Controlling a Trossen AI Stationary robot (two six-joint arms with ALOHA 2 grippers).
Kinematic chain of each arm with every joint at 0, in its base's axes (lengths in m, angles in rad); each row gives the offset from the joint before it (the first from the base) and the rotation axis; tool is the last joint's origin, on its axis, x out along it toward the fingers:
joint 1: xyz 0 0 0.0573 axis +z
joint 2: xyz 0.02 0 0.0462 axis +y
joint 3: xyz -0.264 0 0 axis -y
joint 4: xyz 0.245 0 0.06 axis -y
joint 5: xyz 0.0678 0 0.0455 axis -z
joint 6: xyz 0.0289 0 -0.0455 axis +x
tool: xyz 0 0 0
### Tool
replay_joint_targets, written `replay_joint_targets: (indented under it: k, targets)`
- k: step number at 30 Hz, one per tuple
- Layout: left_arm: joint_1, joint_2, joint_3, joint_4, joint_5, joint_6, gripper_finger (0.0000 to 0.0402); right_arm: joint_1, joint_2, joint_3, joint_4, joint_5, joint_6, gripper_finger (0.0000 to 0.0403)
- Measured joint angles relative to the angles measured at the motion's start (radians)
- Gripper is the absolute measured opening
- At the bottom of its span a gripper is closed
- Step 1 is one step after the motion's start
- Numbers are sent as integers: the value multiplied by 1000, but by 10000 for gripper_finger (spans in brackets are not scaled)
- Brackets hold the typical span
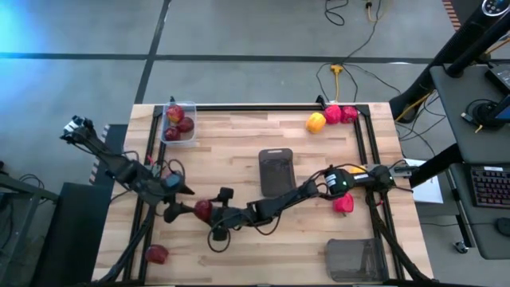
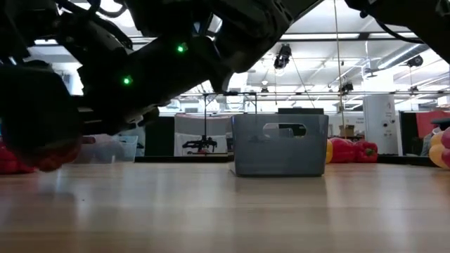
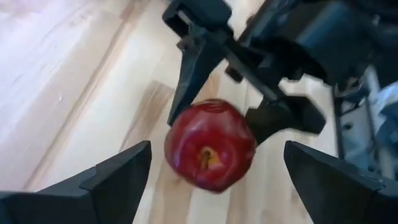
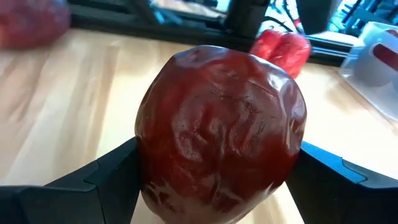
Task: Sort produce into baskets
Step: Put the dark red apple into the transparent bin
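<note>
Both arms reached over the left side of the table's near part and met there. The right gripper (image 1: pixel 209 214) was closed around a dark red apple (image 1: pixel 203 210). The left gripper (image 1: pixel 185 202) stood just beside it, fingers spread apart

**Dark arms, green lights, black fingers**

You see two matt black arms built of slim links joined by chunky round joints. The left arm (image 1: pixel 127 171) carries a small blue patch near its wrist and pale fittings at its far end. The right arm (image 1: pixel 303 194) shows a bright green light at a joint, with orange and white parts beside it. In the low view two green lights glow on the dark housing. The fingers (image 3: pixel 112 180) are broad, black, wedge-shaped blades.
</note>
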Motion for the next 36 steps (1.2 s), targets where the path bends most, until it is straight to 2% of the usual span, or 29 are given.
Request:
replay_joint_targets:
  k: [5,10,15,18,22,24,27,33,35,36]
  targets:
    - [0,75,0,23,40,85,370,-3,0,2,-94,3,-27,338]
    - [1,125,0,71,28,111,383,-16,1,-1,-125,1,-20,365]
    - [1,167,-32,129,-7,71,386,-22,1,-1,-135,1,-49,366]
    - [1,192,-56,196,-16,118,387,-21,1,-1,-159,-1,-53,367]
    - [2,223,-55,162,-79,183,387,-20,1,-2,-157,-8,-54,368]
    - [2,233,-43,151,-74,190,387,-19,1,-2,-159,-9,-49,368]
    - [2,239,6,92,-70,114,387,-18,1,-1,-161,-9,-18,368]
    - [1,240,110,-72,-71,-194,387,-14,-1,69,-267,-9,-11,368]
    - [-2,243,125,-81,-46,-190,387,-13,-6,108,-346,-9,-11,368]
    - [-6,243,134,-86,-28,-138,387,-12,-8,129,-392,-9,-8,368]
